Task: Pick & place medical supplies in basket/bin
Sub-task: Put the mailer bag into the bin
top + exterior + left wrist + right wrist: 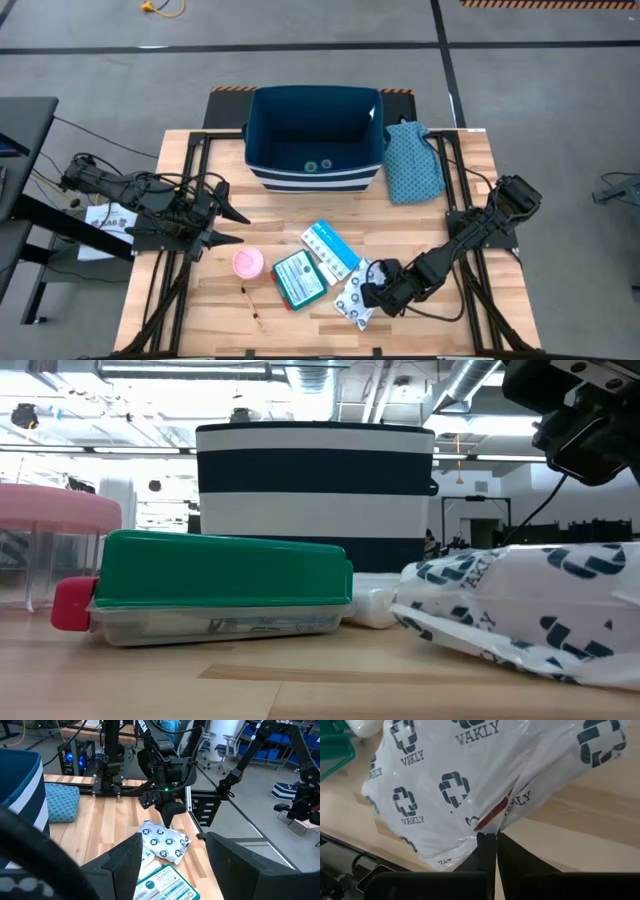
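Observation:
The white ring-patterned pouch (445, 780) lies on the table near its front edge, and my right gripper (490, 845) is shut on it; in the high view the gripper (372, 293) stands at the pouch's (352, 298) right side. Left of the pouch lie the teal flat box (298, 280), the light-blue packet (330, 248), the clear tub with a pink lid (248, 263) and a thin swab stick (252, 305). The navy bin (315, 140) stands at the far middle. My left gripper (225, 225) hangs open above the table's left part, holding nothing. My right gripper pinches a gathered bit of the pouch's plastic film (492, 827) between its two fingertips, at the pouch's side toward the table's right. The fingers slant down from the right. The pouch still lies on the table, its film creased toward the fingers.
A teal dotted cloth (412, 160) lies to the right of the bin. Two small rolls (319, 165) lie on the bin's floor. Bare wood shows between the supplies and the bin.

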{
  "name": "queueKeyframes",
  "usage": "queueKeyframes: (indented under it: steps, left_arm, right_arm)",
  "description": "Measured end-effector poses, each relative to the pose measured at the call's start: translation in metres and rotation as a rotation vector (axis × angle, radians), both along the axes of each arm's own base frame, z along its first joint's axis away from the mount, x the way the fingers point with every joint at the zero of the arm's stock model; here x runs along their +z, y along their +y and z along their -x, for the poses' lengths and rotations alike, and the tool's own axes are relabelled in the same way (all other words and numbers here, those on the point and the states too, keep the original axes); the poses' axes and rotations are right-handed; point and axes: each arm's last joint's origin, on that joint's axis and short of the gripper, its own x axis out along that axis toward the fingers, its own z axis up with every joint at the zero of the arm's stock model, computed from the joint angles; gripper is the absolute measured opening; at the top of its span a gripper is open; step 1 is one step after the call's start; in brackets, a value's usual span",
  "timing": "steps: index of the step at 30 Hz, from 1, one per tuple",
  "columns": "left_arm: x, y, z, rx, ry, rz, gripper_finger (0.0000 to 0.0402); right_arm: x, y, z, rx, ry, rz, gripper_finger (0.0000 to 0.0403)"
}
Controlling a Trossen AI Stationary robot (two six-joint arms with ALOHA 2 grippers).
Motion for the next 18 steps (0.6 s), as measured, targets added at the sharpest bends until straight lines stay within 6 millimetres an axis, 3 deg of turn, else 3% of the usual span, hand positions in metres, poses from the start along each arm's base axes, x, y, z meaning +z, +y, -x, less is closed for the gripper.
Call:
queueKeyframes:
  steps: [11,18]
  left_arm:
    - [0.000,0.000,0.000,-0.003,-0.004,-0.015,0.0210]
    - [0.000,0.000,0.000,-0.004,-0.004,-0.022,0.0210]
  right_arm:
    - [0.001,0.001,0.000,-0.013,0.015,-0.026,0.0000]
    - [0.021,0.000,0.002,-0.002,0.025,-0.023,0.0000]
